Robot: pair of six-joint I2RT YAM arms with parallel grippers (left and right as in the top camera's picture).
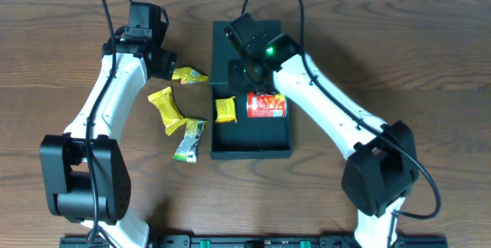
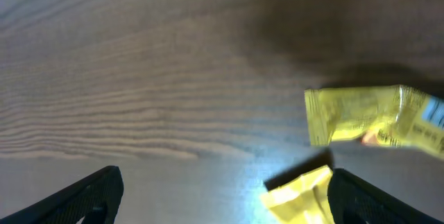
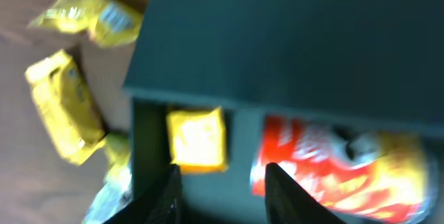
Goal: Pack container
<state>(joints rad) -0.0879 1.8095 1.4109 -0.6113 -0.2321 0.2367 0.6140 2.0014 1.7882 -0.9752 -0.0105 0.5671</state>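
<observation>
The container (image 1: 252, 154) sits mid-tabletop (image 1: 61, 64), already holding a yellow packet (image 1: 225, 110) and a red can (image 1: 266, 105). Three packets (image 1: 166, 108) lie outside, unpacked. The left fingers (image 2: 90, 196) gape wide, empty; the right fingers (image 3: 163, 196) hang partly open over the container, empty.

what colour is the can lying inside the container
The can is red with yellow-orange print, and it shows clearest in the overhead view.

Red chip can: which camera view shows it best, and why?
Overhead: the red chip can lies nearly whole and sharp inside the container. Right wrist shows it close but blurred; left wrist misses it.
</observation>
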